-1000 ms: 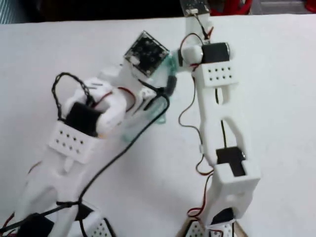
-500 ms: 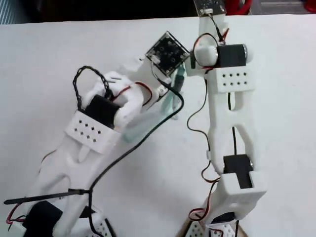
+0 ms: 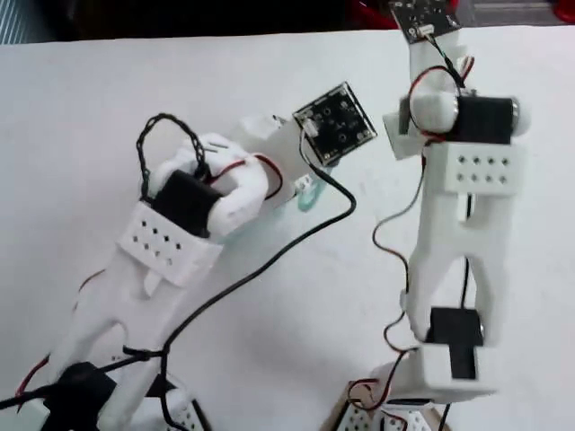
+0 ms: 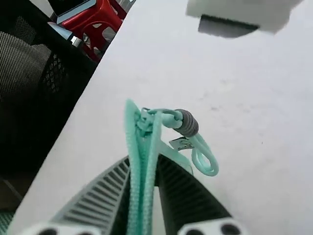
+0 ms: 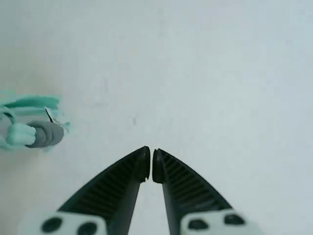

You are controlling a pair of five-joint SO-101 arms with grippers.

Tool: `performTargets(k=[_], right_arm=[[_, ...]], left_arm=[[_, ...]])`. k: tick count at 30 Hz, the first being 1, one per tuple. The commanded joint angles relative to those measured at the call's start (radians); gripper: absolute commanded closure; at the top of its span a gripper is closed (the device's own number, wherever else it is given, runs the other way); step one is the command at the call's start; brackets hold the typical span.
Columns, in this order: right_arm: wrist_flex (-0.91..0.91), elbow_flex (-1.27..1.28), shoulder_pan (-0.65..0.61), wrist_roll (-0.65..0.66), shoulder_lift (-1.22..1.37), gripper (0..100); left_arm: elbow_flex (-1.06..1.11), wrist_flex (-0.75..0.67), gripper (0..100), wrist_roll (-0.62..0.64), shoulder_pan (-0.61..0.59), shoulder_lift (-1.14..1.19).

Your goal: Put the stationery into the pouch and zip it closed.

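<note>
Pouch (image 4: 139, 122), just toward 12 o'clock of tabletop (image 3: 108, 99) centre, is pinched at its zip end by the left pincer (image 4: 144, 164), right pincer (image 5: 150, 159) pressed together empty, zip pull (image 4: 188, 125) apparently home: zipping judged complete, release next.

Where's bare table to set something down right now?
Bare: the table outside the left arm, and the strip outside the right arm. Crowded: between the arms, where the left hand grips the pouch and a black cable crosses.
</note>
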Motion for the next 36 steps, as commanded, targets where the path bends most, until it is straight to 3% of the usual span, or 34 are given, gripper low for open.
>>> performTargets(k=[1, 5, 13, 22, 24, 29, 36], right_arm=[[0.007, -0.037, 0.025, 0.114, -0.165, 98.1], [0.007, -0.037, -0.004, 0.192, -0.315, 98.1], [0.007, -0.037, -0.102, 0.198, -0.544, 98.1], [0.002, -0.037, -0.406, 0.133, -0.760, 97.8], [0.013, -0.021, -0.463, 0.123, -0.785, 92.6], [0.013, 0.121, -0.567, 0.112, -0.897, 66.6], [0.016, 0.292, -0.765, 0.103, -1.055, 69.0]], left_arm=[[-0.163, 0.123, 98, -0.132, 0.024, -0.008], [-0.287, 0.238, 98, -0.192, 0.035, -0.010], [-0.534, 0.388, 98, -0.190, 0.104, -0.079], [-0.695, 0.440, 98, -0.187, 0.130, -0.282], [-0.695, 0.496, 98, -0.186, 0.151, -0.312], [-0.695, 0.552, 98, -0.143, 0.242, -0.398], [-0.692, 0.557, 98, -0.143, 0.262, -0.418]])
